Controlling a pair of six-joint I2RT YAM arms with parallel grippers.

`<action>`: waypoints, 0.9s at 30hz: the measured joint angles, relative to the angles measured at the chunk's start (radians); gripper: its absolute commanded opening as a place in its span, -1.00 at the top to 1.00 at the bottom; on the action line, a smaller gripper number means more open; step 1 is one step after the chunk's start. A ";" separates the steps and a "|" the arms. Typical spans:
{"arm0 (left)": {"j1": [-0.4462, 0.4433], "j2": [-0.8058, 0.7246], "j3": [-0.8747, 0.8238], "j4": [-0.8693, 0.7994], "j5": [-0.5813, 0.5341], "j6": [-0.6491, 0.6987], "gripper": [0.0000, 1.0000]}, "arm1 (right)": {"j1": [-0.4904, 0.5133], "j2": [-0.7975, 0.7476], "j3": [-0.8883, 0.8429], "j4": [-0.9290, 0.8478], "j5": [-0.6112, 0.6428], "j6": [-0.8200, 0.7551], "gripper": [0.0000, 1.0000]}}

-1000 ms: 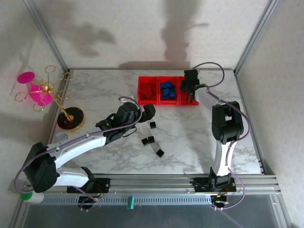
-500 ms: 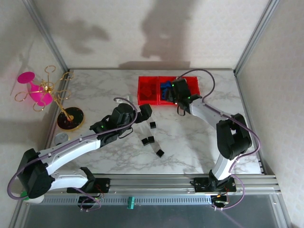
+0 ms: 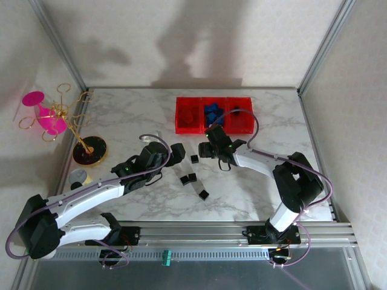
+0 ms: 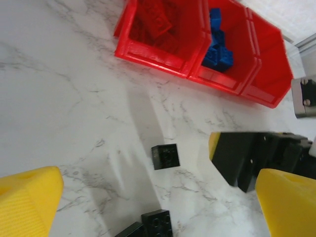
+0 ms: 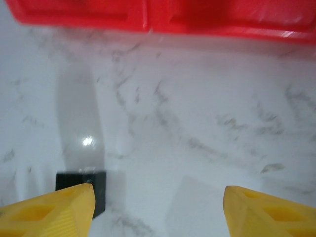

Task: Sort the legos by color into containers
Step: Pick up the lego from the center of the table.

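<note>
Sorting is well along: what's left on the marble is black, so this is the pick-up phase for the black bricks.

Far left, the left gripper [image 3: 177, 151] hovers well above the table, jaws thrown as wide as they go, nothing between them. From its wrist camera the yellow fingertips [image 4: 29, 197] sit at the bottom corners of the picture, with a lone black brick [image 4: 165, 156] lying ahead of them, untouched.

Moving right, a pair of black bricks [image 3: 188, 179] lies touching, and a fourth black brick [image 3: 204, 194] sits nearer the arm bases, apart from the rest.

Next, the right gripper [image 3: 204, 148], just beside that lone brick. Its jaws stand partly open and empty; in its own wrist view the brick lies close to the left-hand finger [image 5: 54, 212], not between the pads.

Beyond it, the containers [image 3: 213, 129]: red bricks [image 3: 188, 115] in the left compartment, blue bricks [image 3: 211, 113] in the middle. Something dark shows in the right compartment, too small to name.

Both arms crowd one brick, so I'd judge only one should commit. The right gripper needs to shift sideways to straddle it, descend, close, then carry it to the right compartment.
</note>
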 measured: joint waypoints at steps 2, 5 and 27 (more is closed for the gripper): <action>0.000 -0.010 -0.014 -0.007 -0.007 -0.009 -0.99 | 0.030 0.000 -0.019 0.003 0.000 0.010 -0.42; 0.000 -0.021 -0.023 -0.017 -0.017 -0.021 -0.99 | 0.056 0.000 -0.037 0.007 -0.002 0.026 -0.45; 0.000 -0.066 -0.065 -0.028 -0.063 -0.069 -0.99 | 0.093 0.226 0.113 0.086 -0.015 0.023 -0.11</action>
